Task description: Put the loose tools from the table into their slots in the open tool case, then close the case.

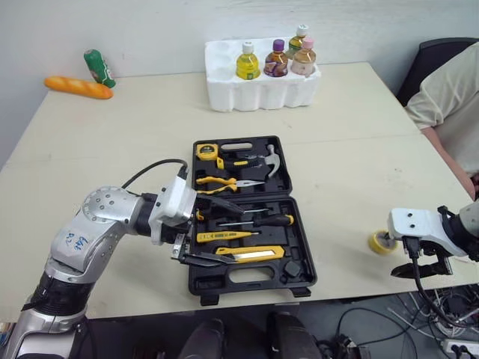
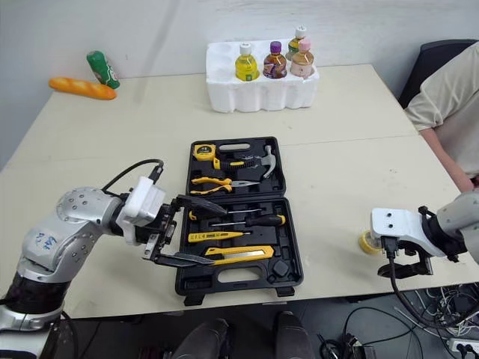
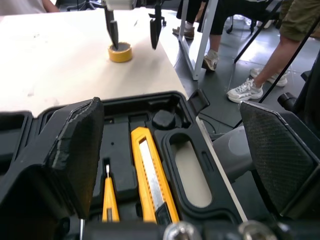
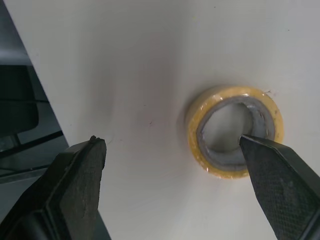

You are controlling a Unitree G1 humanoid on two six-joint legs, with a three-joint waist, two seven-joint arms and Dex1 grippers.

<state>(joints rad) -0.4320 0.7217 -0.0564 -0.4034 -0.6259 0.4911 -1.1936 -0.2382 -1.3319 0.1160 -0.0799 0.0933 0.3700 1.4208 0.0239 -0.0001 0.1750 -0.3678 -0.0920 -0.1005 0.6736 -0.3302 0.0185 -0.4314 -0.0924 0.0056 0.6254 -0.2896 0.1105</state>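
Left eye view inspected. Finds tool case (image 1: 217, 281) lying open close to the front edge of table (image 1: 112, 149), lid half on the far side. Notes left gripper (image 1: 233, 235) spread wide over the near half's left side, above utility knife (image 1: 254, 254) and screwdrivers (image 1: 224, 236) seated in slots. Records tape roll (image 1: 382, 242) loose on the table, well right of the case and near the front edge (little margin there). Places right gripper (image 4: 170, 142) at the roll, fingers wide apart, one fingertip over the roll's hole, the other over bare tabletop beside the edge. Logs broad bare table between case and roll, with foam tray (image 1: 254, 93) well behind the case.
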